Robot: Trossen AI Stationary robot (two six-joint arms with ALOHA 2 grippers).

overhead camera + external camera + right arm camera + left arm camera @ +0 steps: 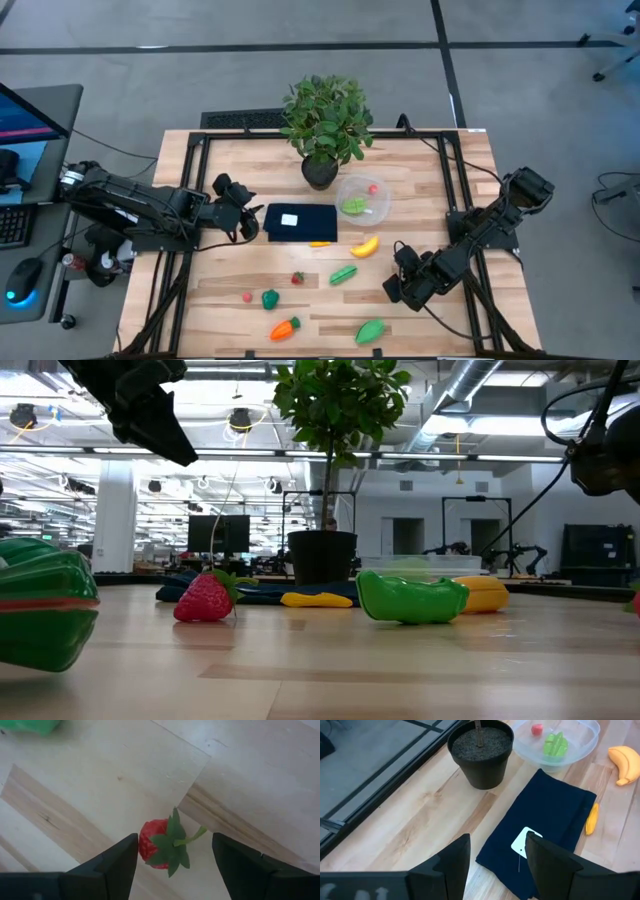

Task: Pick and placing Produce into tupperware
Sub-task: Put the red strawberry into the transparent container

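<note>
right gripper (pixel 172 857): my jaws open, straddling a strawberry (pixel 159 845) on the desk (pixel 440 170), not yet pinched
left gripper (pixel 497 857): open, empty, parked over blue cloth (pixel 545 827)
tupperware (pixel 362 196): beside plant pot (pixel 320 172), holds two pieces

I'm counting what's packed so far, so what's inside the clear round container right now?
Inside the clear container lie two pieces: a green piece and a small red berry. Its walls are see-through, so nothing else appears hidden, though the far rim is cut off in the left wrist view.

A lab or industrial workspace: exposed silver ceiling ducts (pixel 470 390), fluorescent strip lights (pixel 250 452), black computer monitors (pixel 215 532) beyond the pale wooden slatted table (pixel 440 200).
</note>
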